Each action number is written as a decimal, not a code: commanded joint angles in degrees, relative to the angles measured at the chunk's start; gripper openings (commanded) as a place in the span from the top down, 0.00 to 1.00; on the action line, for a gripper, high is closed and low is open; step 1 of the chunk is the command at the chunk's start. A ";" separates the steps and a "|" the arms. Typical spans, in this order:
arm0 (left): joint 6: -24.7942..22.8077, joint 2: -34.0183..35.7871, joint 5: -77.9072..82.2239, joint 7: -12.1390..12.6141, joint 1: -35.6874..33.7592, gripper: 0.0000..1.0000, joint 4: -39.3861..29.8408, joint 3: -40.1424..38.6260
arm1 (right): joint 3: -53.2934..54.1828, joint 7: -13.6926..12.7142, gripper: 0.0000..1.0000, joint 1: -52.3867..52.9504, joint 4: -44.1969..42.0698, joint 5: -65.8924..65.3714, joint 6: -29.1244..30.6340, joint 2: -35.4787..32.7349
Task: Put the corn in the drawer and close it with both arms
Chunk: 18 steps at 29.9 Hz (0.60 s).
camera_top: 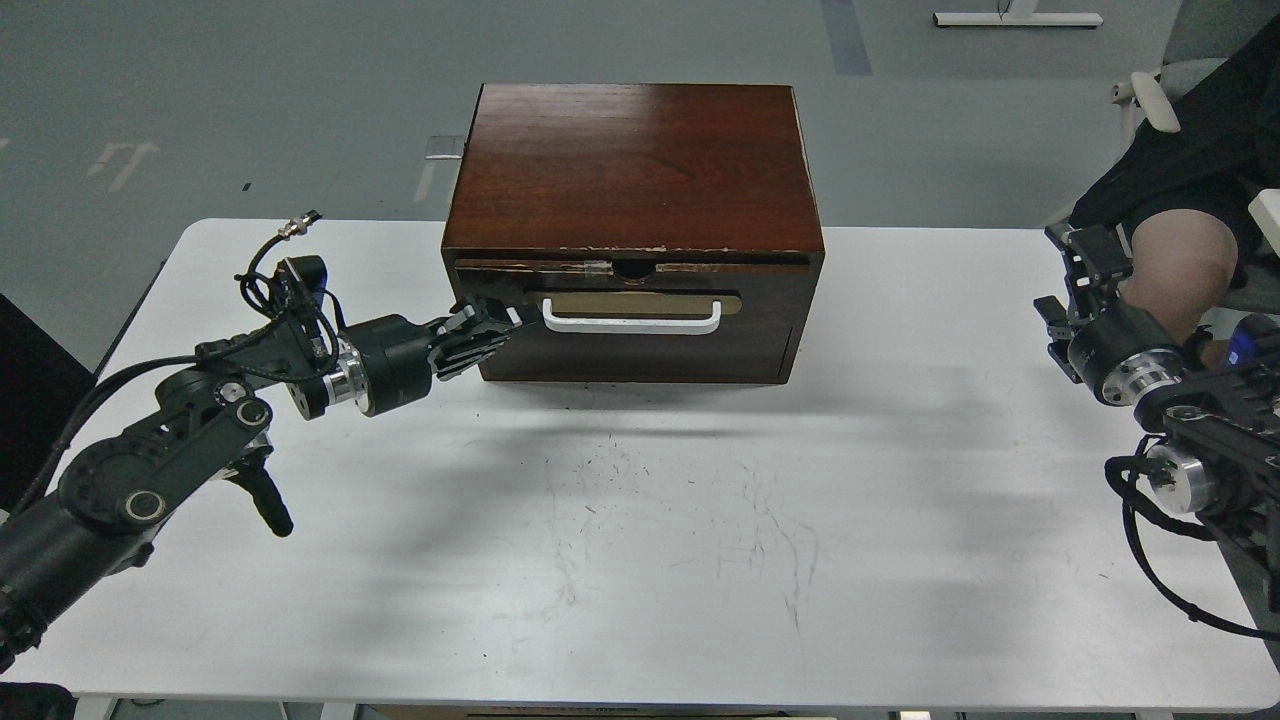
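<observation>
drawer [640, 325] pushed in, at table's [900, 500] back edge | left gripper [487, 330] against drawer's left front; fingers' state unclear | right gripper [1068, 290] at right edge; unclear too

A scuffed white table [900, 480] carries one dark reddish-brown wooden box [635, 170].

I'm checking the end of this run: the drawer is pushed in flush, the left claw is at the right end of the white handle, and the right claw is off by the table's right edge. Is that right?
Not quite. The head view shows the left claw at the left end of the white handle, not the right end. The rest stands: the drawer sits flush in the box, and the right claw is off by the table's right edge.
</observation>
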 commanded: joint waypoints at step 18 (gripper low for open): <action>0.00 2.87 -3.34 -4.50 -0.12 0.51 -1.01 1.07 | 0.00 0.00 0.00 -0.08 0.00 0.00 0.00 -0.36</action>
